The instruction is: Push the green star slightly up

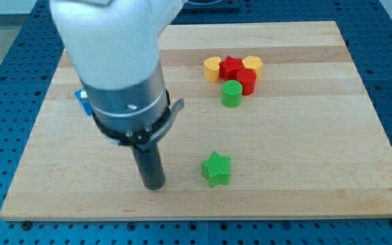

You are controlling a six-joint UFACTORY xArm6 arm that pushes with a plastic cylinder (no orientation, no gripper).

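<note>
- My tip (155, 185) is resting at nine o'clock of the green star (216, 169) — apart; no pincer, only a rod.
- The arm is hiding most of a blue block (84, 101) — shape unclear.

- My tip (154, 185) is seen resting on the wooden board (305, 163), just left of the green star (216, 169); a gap is left between them
- A cluster is formed near the view's top: yellow block (212, 69); red star (231, 67); yellow hexagon (252, 64); red block (247, 82); green cylinder (231, 94)
- A blue block (83, 101) is partly hidden behind the arm (114, 61)
</note>
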